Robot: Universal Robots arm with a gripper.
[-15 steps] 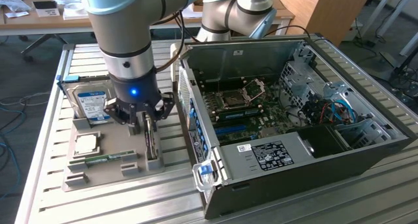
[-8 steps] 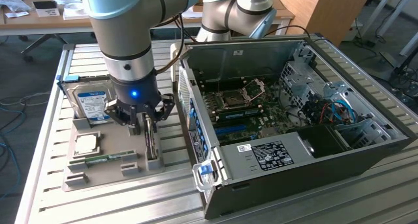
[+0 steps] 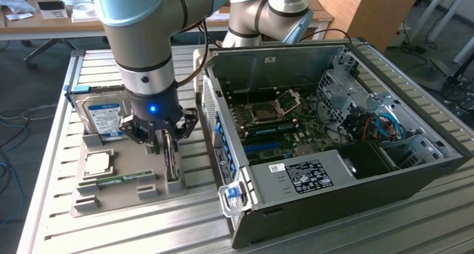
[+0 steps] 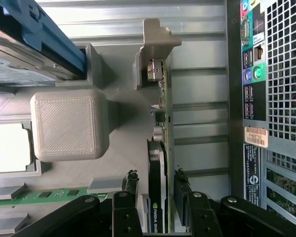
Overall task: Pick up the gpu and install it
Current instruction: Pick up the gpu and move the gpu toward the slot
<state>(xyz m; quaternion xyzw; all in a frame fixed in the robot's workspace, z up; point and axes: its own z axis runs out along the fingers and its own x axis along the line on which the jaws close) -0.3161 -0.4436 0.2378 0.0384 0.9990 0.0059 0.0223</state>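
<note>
The gpu (image 4: 158,197) stands on edge in a slot at the grey tray's (image 3: 119,201) edge nearest the computer case (image 3: 356,204); the part-open fingers (image 4: 130,185) straddle it, gripping nothing. Likely light, stiff, fragile: pinch its flat faces

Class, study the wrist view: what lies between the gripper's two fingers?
The gpu, standing on edge in the grey tray, lies between the open gripper's fingers, as the wrist view shows.
</note>
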